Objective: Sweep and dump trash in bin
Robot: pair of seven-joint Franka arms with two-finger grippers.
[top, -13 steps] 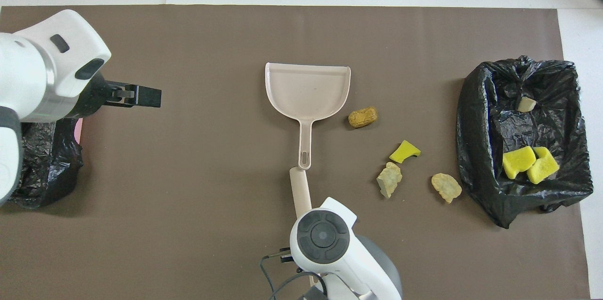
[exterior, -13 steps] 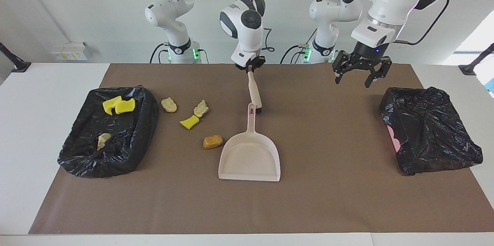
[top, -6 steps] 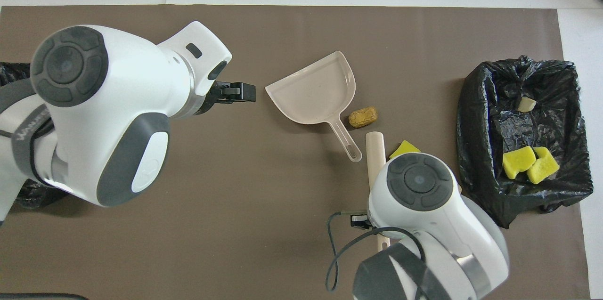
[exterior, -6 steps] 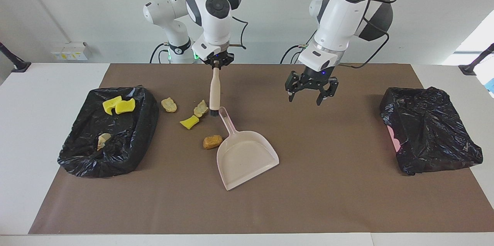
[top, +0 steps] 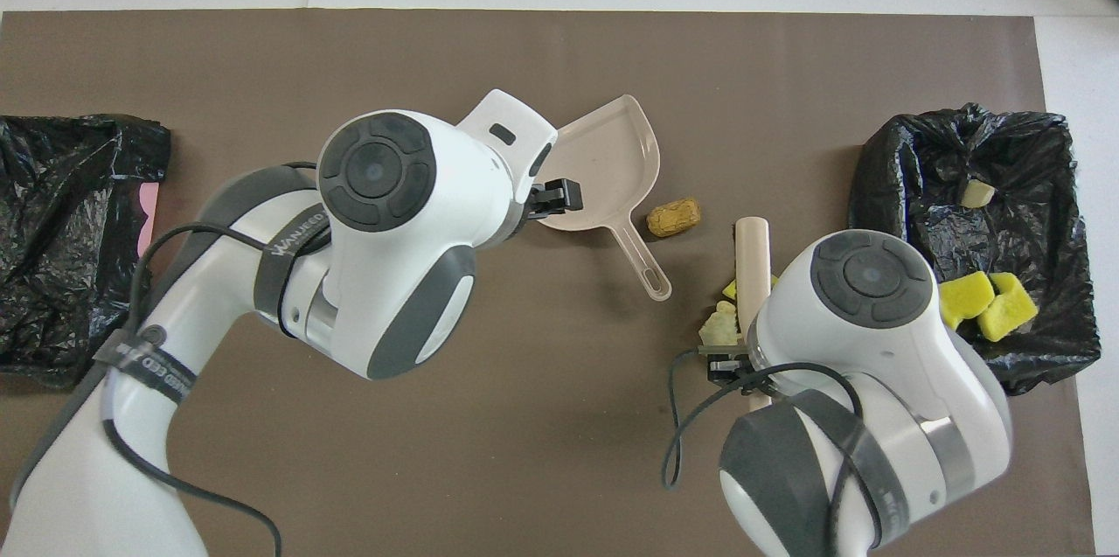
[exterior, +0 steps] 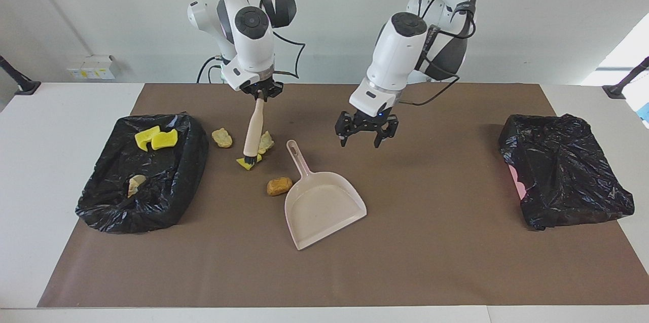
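Two views for you, facing one first. Your right gripper (exterior: 260,94) is clamping the brush (exterior: 252,133) by its handle top, and the bristles are hovering above a yellow-green scrap (exterior: 248,161). A pale scrap (exterior: 265,141) is sitting just beside the brush, another pale scrap (exterior: 222,137) is lying between it and the bin (exterior: 167,196), and the orange-brown scrap (exterior: 279,186) is close to the dustpan (exterior: 324,209). Your left gripper (exterior: 366,136) is hanging with fingers apart over the mat beside the dustpan handle.

Overhead, the brush (top: 752,251) is pointing away from the robots, the orange-brown scrap (top: 674,216) is lying beside it, and the dustpan (top: 612,163) is partly hiding under your left arm. Three scraps are resting in the bin (top: 883,216).
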